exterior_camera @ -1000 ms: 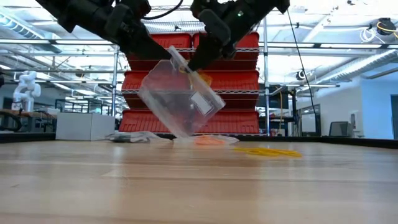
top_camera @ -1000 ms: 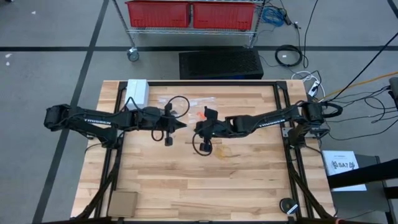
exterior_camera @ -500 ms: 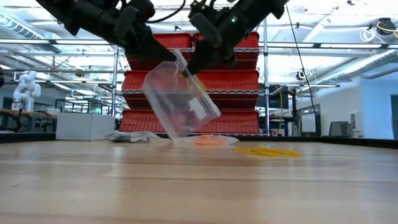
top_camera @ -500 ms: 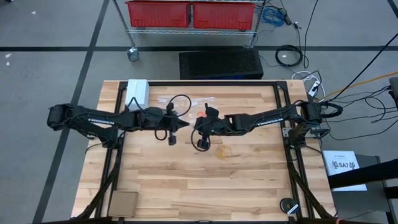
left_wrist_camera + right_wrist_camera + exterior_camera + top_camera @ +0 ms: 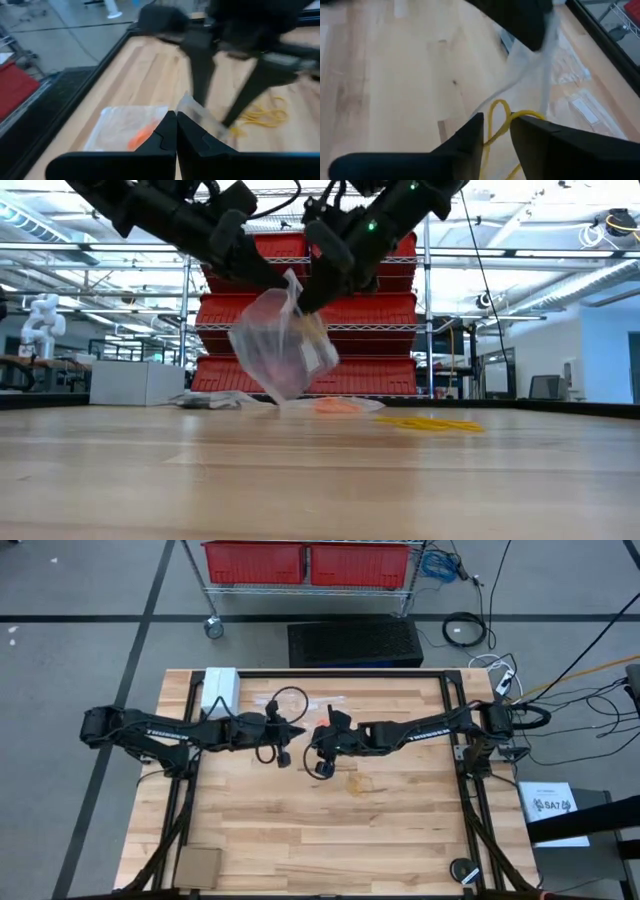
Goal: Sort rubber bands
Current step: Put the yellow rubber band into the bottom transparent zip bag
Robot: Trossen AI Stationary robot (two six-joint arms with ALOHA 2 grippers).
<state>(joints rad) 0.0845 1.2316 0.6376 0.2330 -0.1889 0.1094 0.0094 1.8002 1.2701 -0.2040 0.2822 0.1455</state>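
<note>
A clear zip bag (image 5: 283, 345) hangs between the two arms over the table's middle, something yellowish inside it. My left gripper (image 5: 277, 278) is shut on its top. My right gripper (image 5: 496, 127) stands open just beside it, and a yellow rubber band (image 5: 498, 111) shows in the gap between its fingers. More yellow rubber bands (image 5: 430, 423) lie loose on the wood to the right. Orange rubber bands (image 5: 142, 135) lie in a flat clear bag (image 5: 120, 125) farther back. My left gripper pinches the bag's top edge (image 5: 189, 106) between its two shut fingers, coming from the table's left and slanting down. The bag hangs crumpled below the fingers, its lower end (image 5: 278, 392) just over the wood. My right gripper: I cannot tell whether its fingers touch the yellow band.
Other flat clear bags (image 5: 310, 703) lie toward the far edge, and a white box (image 5: 220, 687) sits at the far left corner. A cardboard square (image 5: 197, 865) lies at the near left corner. Black cable loops (image 5: 288, 703) hang from the arms. The near half of the table is bare wood.
Both grippers have shifted a little toward the far edge with the bag. The bag was spread wide between them; now it has collapsed into a narrower, crumpled shape hanging from my left gripper.
</note>
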